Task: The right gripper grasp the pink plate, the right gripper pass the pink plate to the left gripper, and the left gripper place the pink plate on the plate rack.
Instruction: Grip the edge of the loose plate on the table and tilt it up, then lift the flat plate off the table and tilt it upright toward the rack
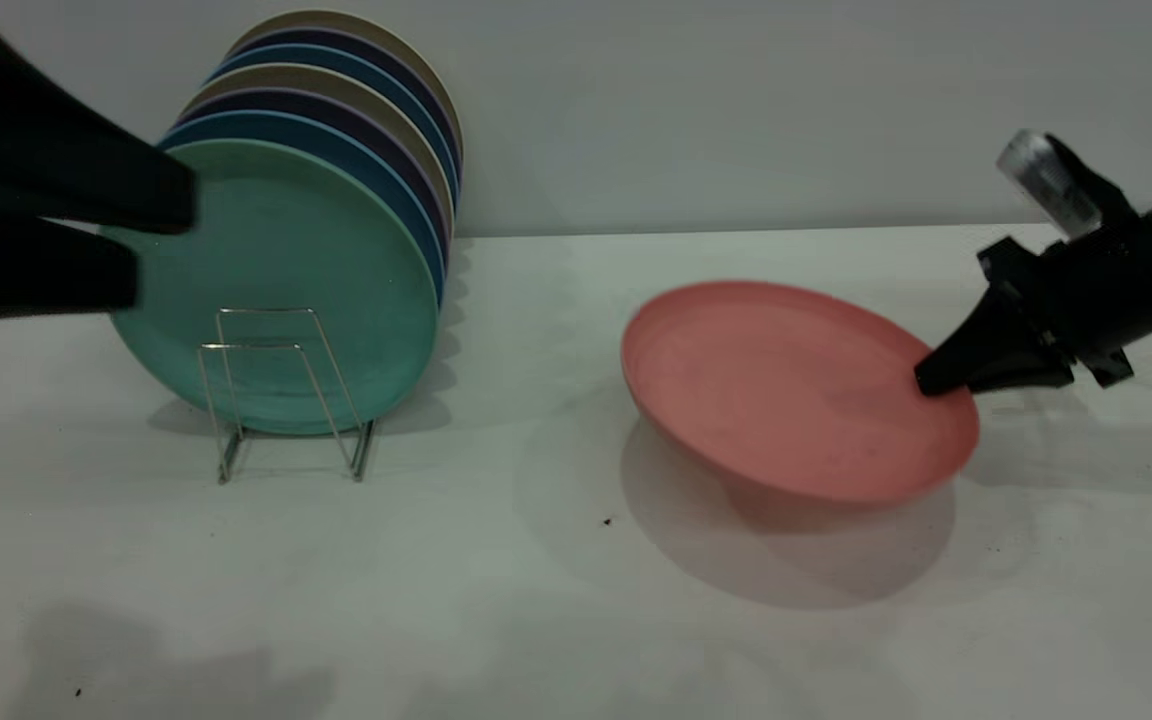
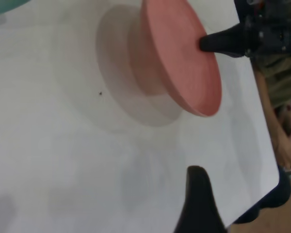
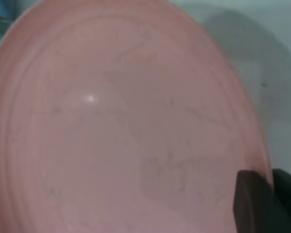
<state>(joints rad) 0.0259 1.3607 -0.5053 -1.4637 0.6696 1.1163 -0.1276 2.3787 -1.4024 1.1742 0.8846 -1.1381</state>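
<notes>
1. Right gripper (image 1: 936,380) at the right side of the table (image 1: 536,600), pinching the rim of the pink plate (image 1: 786,390), one finger on top of the rim and one under it.
2. Pink plate held up off the table and tipped, its far right edge in the claw, its lower side near the table top, a dark shadow right below it.
3. From the right wrist view, pink plate (image 3: 126,126) filling almost the whole picture, with a black fingertip (image 3: 252,199) pressed on its rim.
4. Left gripper (image 1: 136,250) up high at the left, in front of the teal-green plate (image 1: 286,290), fingers spread apart with a clear gap between them, holding nothing.
5. Well apart from the pink plate.
6. Plate rack (image 1: 281,400) on the table at the left, thin silver wire loops.
7. Row of plates standing upright in the rack, teal-green one at the front, blue, purple and tan ones (image 1: 376,90) behind.
8. Front wire loops bare.
</notes>
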